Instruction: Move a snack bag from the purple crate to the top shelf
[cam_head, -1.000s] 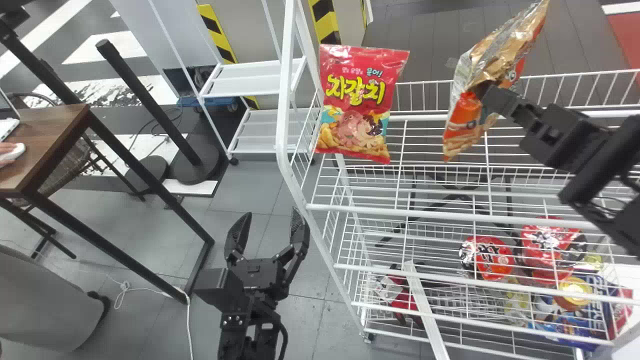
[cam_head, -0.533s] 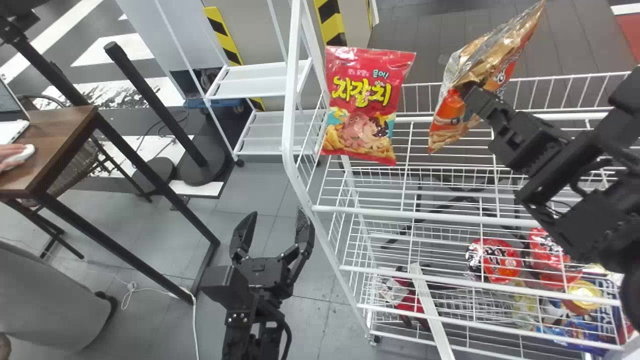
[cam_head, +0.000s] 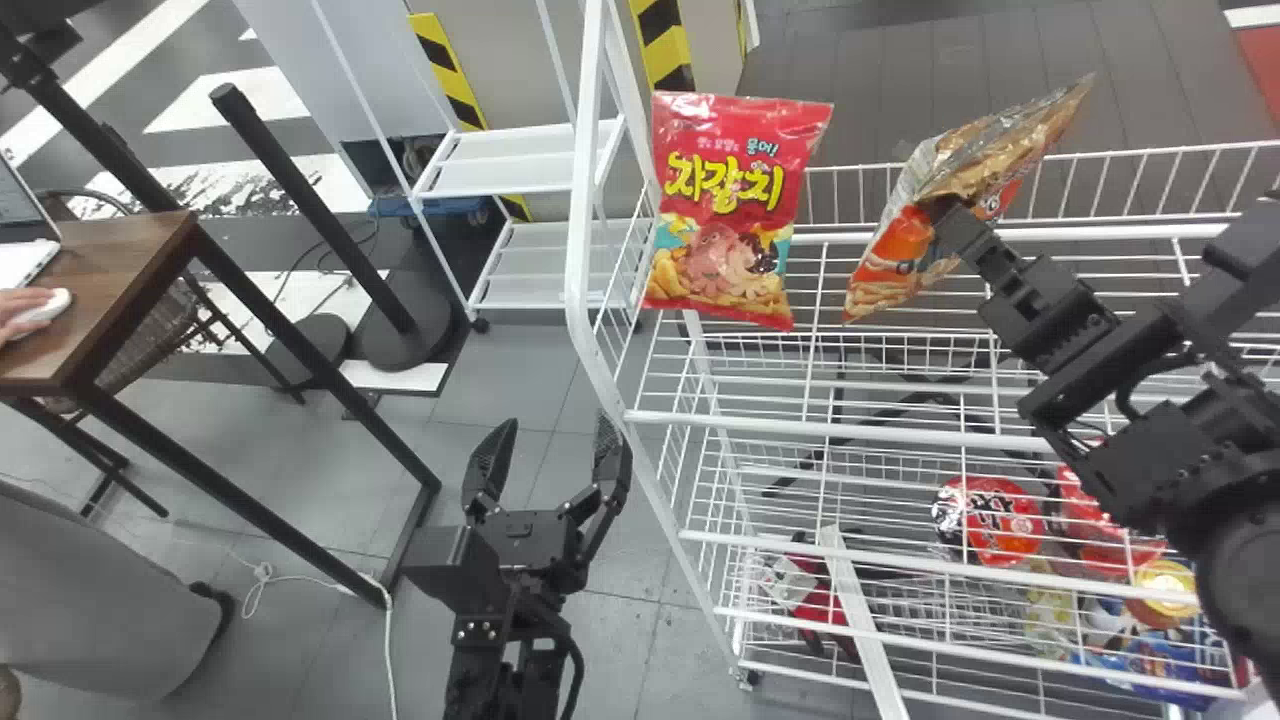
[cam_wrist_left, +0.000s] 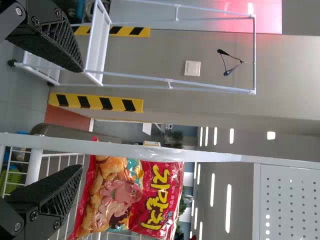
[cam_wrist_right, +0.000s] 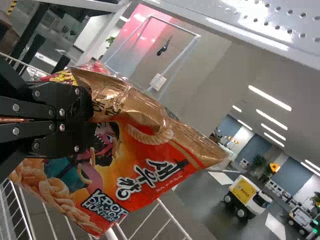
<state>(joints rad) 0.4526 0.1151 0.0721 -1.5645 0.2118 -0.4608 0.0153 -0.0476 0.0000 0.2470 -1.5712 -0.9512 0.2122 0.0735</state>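
"Your right end effector (cam_head: 943, 208) is closed on the orange-and-gold snack bag (cam_head: 900, 245), with the foil bunched at the grip."

"And where do you have that bag?"

"You have it over the top shelf (cam_head: 800, 425) of the white wire rack (cam_head: 582, 200), tilted, one gold corner pointing up and away. Whether its lower edge touches the wires, you can't tell from here. Up close in your right wrist view, the fingers (cam_wrist_right: 75, 117) sit together against the wrapper, and the printed face spreads out past them."

"What about your other side?"

"Your left end effector (cam_head: 548, 430) is wide open with nothing between its fingers. You have it at about the top shelf's height, just beside the rack, on your left."

"Do you have company for that bag up there?"

"You do: a red snack bag (cam_head: 725, 210) stands at the left end of the same shelf, near the rack's side frame and apart from the one you're holding. Further down, you can see red packages (cam_head: 990, 520) and a yellow-topped container (cam_head: 1165, 592) behind the wires."
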